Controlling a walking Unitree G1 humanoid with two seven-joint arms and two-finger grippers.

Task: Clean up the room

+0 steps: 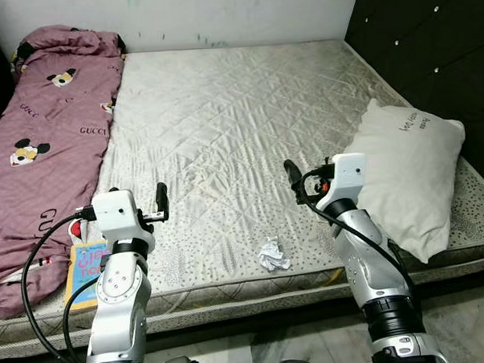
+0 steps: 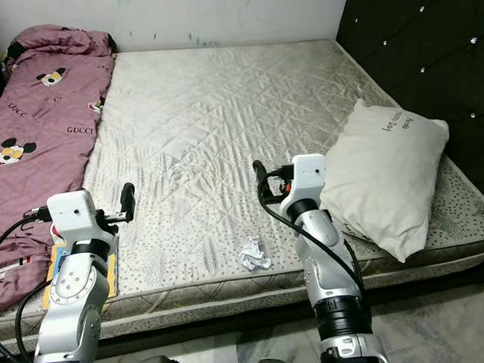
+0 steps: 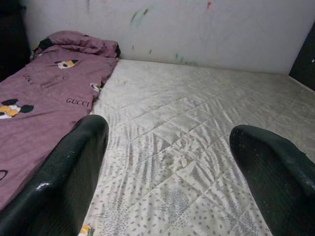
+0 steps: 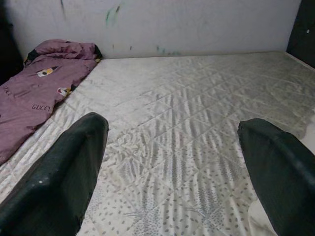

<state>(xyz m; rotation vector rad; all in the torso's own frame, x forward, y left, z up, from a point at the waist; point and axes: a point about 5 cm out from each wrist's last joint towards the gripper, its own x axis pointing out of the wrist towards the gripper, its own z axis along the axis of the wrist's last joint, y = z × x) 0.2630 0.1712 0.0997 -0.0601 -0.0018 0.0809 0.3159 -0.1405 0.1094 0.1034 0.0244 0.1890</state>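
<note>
Crumpled paper [image 1: 272, 254] near mattress [image 1: 247, 125] edge, book [image 1: 84, 273] half hidden behind wide-spread left hand [image 1: 161, 203]; right hand [image 1: 293, 179] wide too.

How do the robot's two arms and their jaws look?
Both arms are silver, jointed segments with round screw-dotted joints, each ending in a white box-shaped wrist block. Black cables loop beside each arm. The left gripper and the right gripper have long black fingers. The right wrist shows a small orange-red part.

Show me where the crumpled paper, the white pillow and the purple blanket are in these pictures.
crumpled paper [image 1: 272, 255], left eye view, middle of the wad.
white pillow [image 1: 409, 174], left eye view, centre of its face.
purple blanket [image 1: 51, 141], left eye view, its flat middle part.
</note>
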